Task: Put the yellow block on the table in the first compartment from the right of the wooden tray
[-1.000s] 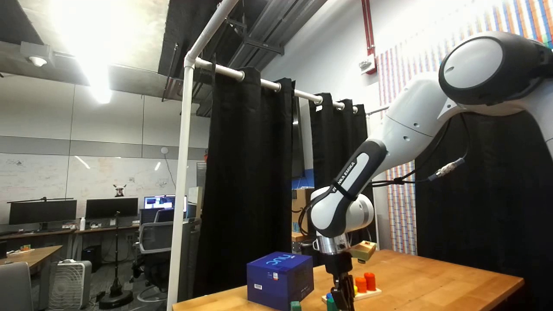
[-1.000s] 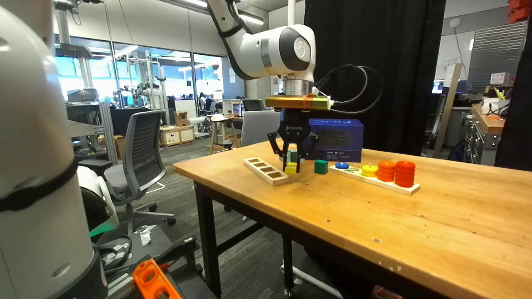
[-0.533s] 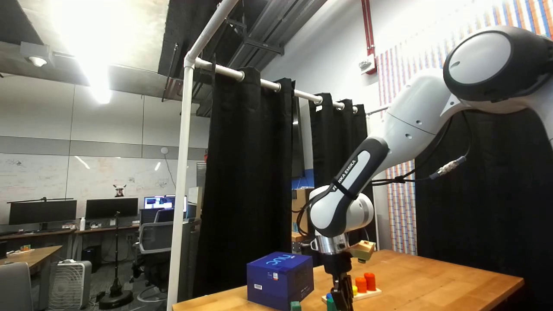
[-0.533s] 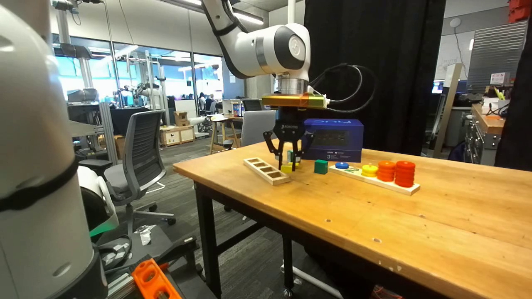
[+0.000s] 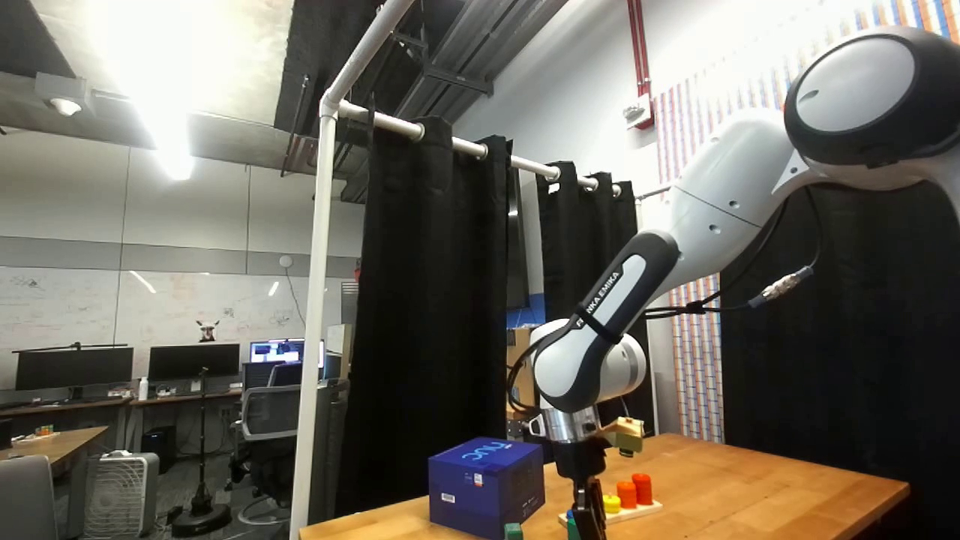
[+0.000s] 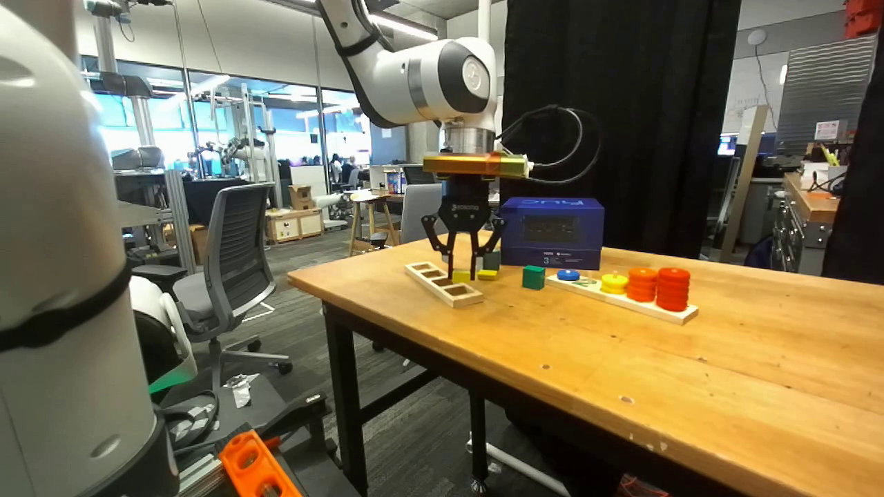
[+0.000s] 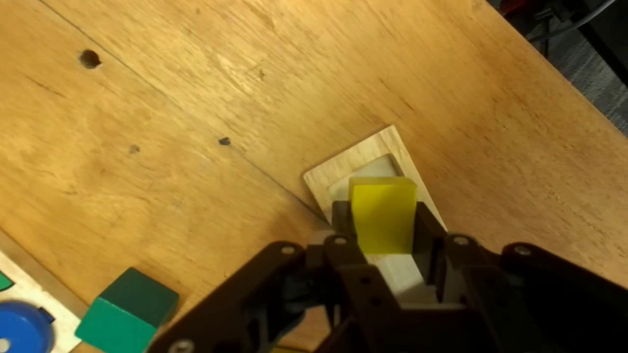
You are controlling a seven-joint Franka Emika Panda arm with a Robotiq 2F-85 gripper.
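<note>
My gripper (image 6: 461, 268) is shut on a small yellow block (image 6: 460, 276) and holds it over one end of the wooden tray (image 6: 461, 301). In the wrist view, the yellow block (image 7: 384, 218) sits between both fingertips (image 7: 382, 223) and overlaps the tray's end compartment; the tray's pale end rim (image 7: 351, 156) shows beyond it. The block appears above the tray there; its exact height is hard to tell. The tray lies on the light-brown table (image 6: 621, 359). In an exterior view, the gripper (image 5: 589, 517) points down, with block and tray out of sight.
A second yellow block (image 6: 487, 275) lies on the table beside the gripper, near a dark green block (image 6: 491, 260). Another green block (image 6: 533, 277) stands nearer the peg board (image 6: 680, 317) with coloured rings. A blue box (image 6: 552, 235) stands behind.
The gripper has moved toward the tray, carrying the yellow block, leftward in an exterior view. The second yellow block, hidden behind it before, now shows. The tray has not moved.
</note>
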